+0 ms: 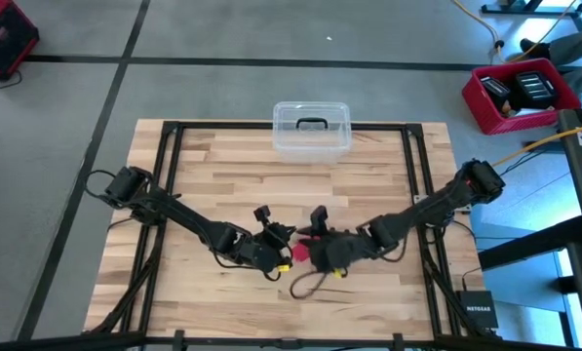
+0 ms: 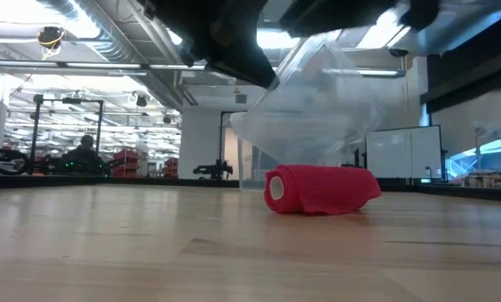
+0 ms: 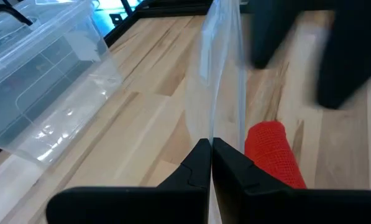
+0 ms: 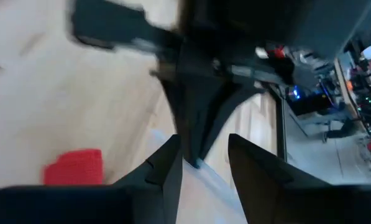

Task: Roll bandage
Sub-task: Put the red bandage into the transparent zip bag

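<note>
**Red bandage roll lies on the table while the left arm holds a clear wrapper above it**

The bandage point(image 2: 319, 190) is a small bright red roll lying on its side on the wooden table point(image 1: 213, 166), near the table's centre. From table height its open spiral end faces the camera and a loose flap seems to trail at the other end. It looks light, soft and springy, a woven fabric with some grip to it, likely to squash under a hard pinch and to unwind if lifted by the flap. A safer hold would be across the middle of the roll, or on the free end if it must be wound tighter.

Above the roll hangs a crinkled clear plastic wrapper point(image 2: 317, 96). The left gripper point(image 3: 211, 163) has its fingers pressed together on the wrapper's thin edge. The right gripper point(image 4: 201, 163) stands half spread just beside it; a strip of clear film shows between its fingers, but whether it truly grips that film I cannot tell.

A clear plastic box point(image 1: 312, 130) with a dark handle sits at twelve o'clock, well apart from the arms.

From overhead the two grippers crowd together and hide nearly all of the roll; only slivers of red show. The arm opposite each wrist camera is smeared, and the wrapper's outline is hard to trace.
</note>
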`<state>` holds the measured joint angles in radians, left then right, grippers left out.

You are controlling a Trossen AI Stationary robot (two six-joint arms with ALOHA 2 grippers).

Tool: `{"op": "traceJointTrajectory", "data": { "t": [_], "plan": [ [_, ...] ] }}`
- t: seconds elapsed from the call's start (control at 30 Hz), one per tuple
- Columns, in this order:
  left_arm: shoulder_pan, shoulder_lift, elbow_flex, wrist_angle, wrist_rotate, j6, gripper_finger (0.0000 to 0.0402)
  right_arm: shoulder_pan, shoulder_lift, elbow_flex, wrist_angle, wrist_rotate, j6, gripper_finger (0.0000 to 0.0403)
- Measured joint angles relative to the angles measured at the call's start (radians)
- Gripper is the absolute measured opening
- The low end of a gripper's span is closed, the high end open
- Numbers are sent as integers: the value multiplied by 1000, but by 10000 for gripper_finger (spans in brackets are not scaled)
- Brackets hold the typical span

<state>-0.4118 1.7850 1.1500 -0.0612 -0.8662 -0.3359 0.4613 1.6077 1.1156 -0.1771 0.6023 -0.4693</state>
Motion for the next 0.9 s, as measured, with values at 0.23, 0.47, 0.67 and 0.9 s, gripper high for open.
{"op": "traceJointTrajectory", "data": {
  "t": [0.23, 0.47, 0.67, 0.9],
  "plan": [
    [0, 9, 0, 34, 1, 3, 1, -61, 42, 0, -8, -113, -12, 133],
    [1, 14, -2, 19, 4, 3, 1, -61, 90, 1, -86, -37, -29, 133],
    [-6, 12, 0, 36, 1, 3, 1, -73, 92, 0, -158, -10, 2, 133],
    [-29, 11, 0, 60, 2, 15, 1, -78, 93, -1, -179, -10, 51, 133]
  ]
}}
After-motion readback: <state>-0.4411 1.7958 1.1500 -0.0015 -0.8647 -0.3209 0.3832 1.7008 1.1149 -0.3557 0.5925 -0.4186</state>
